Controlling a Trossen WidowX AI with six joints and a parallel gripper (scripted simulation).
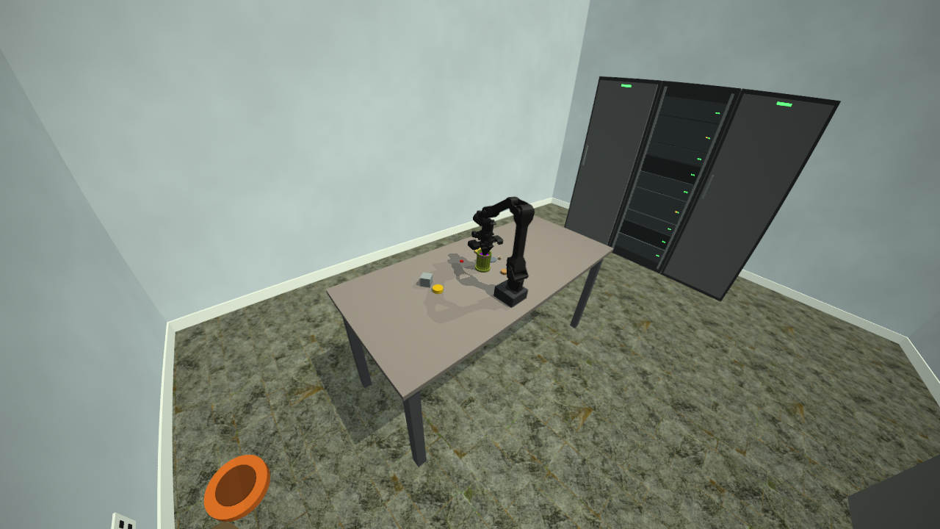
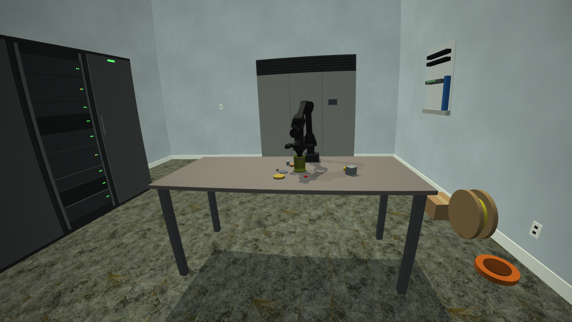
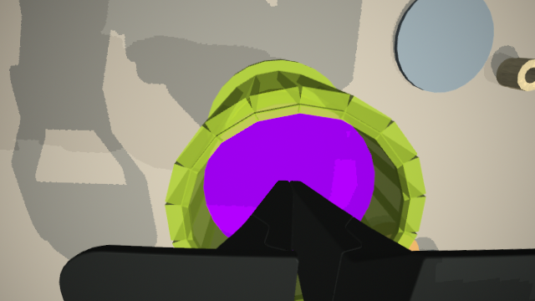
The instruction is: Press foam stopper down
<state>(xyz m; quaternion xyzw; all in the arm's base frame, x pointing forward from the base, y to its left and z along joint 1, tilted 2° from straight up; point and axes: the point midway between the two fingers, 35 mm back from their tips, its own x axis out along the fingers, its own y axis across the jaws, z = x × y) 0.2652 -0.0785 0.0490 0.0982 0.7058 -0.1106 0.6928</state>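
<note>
Stopper [image 3: 292, 159], purple, seated inside green jar [image 3: 401, 176], directly under claw [image 3: 289, 182]. Jar upright on table [image 2: 240, 180], near middle, just in front of arm base. Claw clenched on nothing, tips pinched together into a single point and planted near the middle of the foam face, pointing straight down along the jar's axis. Foam top sitting below rim: inner wall of jar visible above purple on the right side in wrist view. Exact depth hard to judge from this angle.

Probably mid-press. Next move turning on the vertical line alone: stopper straight beneath tips, so only up or down matters, no sideways shift needed. Risk of driving too deep and leaving foam stuck low; lifting off straight up advisable, to avoid nudging the jar.

Nearby, apart from jar: grey disc [image 3: 444, 43], small tube [image 3: 516, 73], yellow disc [image 2: 278, 176], grey cube [image 2: 351, 170].
</note>
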